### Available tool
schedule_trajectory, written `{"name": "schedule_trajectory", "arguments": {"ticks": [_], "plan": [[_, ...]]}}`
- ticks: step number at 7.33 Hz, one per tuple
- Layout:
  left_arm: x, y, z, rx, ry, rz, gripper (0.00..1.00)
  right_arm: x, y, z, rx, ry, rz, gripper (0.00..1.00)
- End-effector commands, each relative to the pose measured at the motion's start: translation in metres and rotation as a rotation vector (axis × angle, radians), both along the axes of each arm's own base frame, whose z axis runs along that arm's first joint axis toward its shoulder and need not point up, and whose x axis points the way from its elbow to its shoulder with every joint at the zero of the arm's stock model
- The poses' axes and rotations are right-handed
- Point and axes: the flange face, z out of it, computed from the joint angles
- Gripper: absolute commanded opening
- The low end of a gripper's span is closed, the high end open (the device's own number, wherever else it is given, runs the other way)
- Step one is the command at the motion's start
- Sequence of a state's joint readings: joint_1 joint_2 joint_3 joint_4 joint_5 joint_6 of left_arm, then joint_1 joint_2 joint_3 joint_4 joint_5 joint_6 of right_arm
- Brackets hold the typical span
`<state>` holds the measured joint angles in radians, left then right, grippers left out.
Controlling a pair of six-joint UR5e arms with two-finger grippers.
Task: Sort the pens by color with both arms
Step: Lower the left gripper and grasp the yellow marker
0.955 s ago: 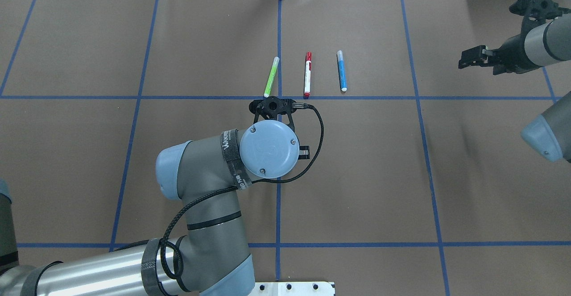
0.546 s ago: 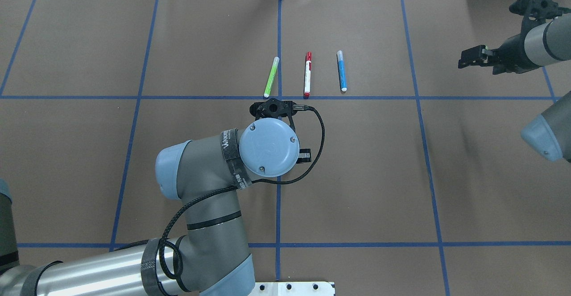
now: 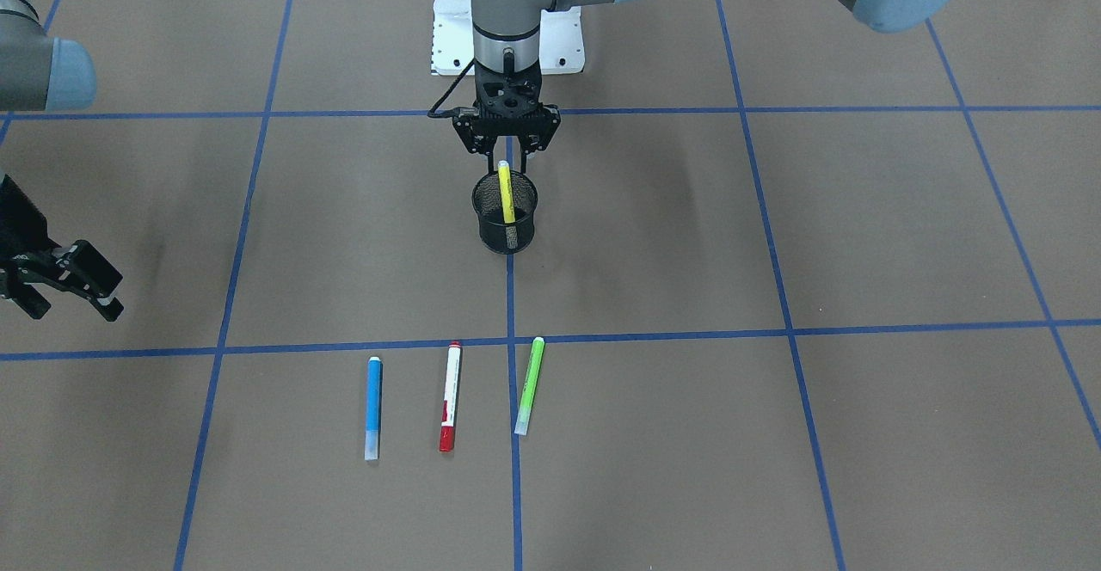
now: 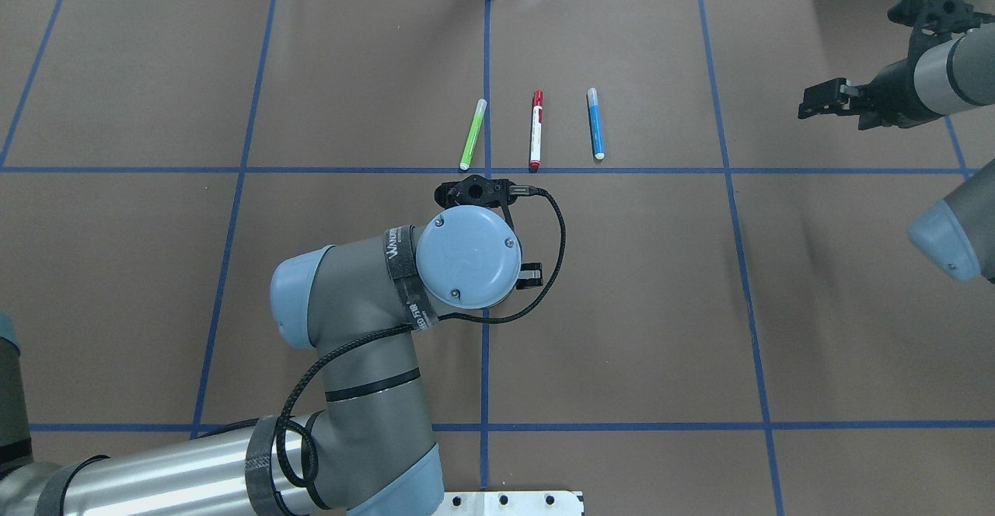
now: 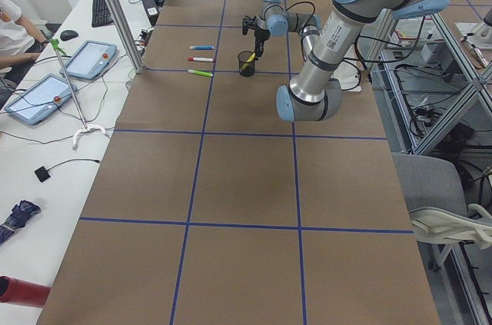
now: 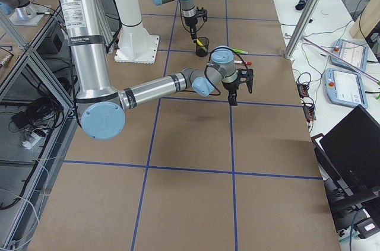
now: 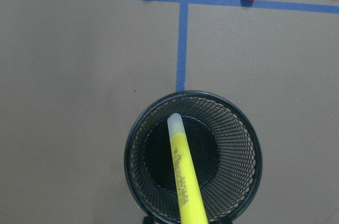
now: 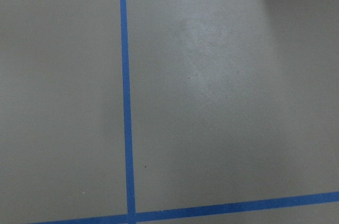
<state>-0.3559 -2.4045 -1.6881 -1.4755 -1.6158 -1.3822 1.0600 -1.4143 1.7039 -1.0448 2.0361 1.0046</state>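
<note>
Yellow pen (image 3: 506, 195) is your next target, I think: from the front it stands almost upright in the mesh cup (image 3: 484, 220), its top just under the left gripper (image 3: 509, 155), whose jaws look spread and hold nothing. From overhead the left arm (image 4: 466, 256) hides it; the right gripper (image 4: 812, 102), also spread and empty, hangs far off on the right, and the green pen (image 4: 473, 134), red pen (image 4: 536, 131) and blue pen (image 4: 595, 124) lie beyond, each pointing near to far. The left wrist view shows it leaning on the cup's robot-side rim.
</note>
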Motion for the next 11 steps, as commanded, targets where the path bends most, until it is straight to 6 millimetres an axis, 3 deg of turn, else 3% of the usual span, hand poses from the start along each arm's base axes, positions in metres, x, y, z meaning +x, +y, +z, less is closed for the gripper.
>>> {"name": "schedule_trajectory", "arguments": {"ticks": [1, 2, 3, 4, 6, 7, 9, 11], "plan": [[0.0, 0.0, -0.002, 0.002, 0.006, -0.002, 0.49, 0.0, 0.0, 0.001, -0.001, 0.002, 0.0, 0.99], [0.0, 0.0, -0.002, 0.003, 0.004, -0.002, 0.44, 0.0, 0.0, 0.002, -0.001, 0.005, 0.002, 1.0], [0.0, 0.0, -0.002, 0.002, 0.006, -0.002, 0.27, 0.0, 0.0, 0.002, 0.002, 0.008, 0.002, 1.0], [0.0, 0.0, -0.002, 0.002, 0.004, -0.003, 0.0, 0.0, 0.0, 0.002, 0.002, 0.008, 0.002, 1.0], [-0.002, -0.001, -0.005, 0.005, 0.008, -0.003, 0.0, 0.0, 0.0, 0.002, 0.002, 0.008, 0.002, 1.0], [-0.013, -0.001, -0.016, 0.014, 0.036, -0.008, 0.0, 0.001, 0.0, 0.003, 0.001, 0.008, 0.004, 1.0], [-0.07, -0.002, -0.044, 0.02, 0.052, -0.042, 0.0, 0.001, 0.0, 0.002, -0.001, 0.006, 0.007, 1.0], [-0.113, -0.01, -0.061, 0.033, 0.076, -0.081, 0.0, 0.001, 0.0, 0.001, -0.001, 0.004, 0.008, 1.0]]}}
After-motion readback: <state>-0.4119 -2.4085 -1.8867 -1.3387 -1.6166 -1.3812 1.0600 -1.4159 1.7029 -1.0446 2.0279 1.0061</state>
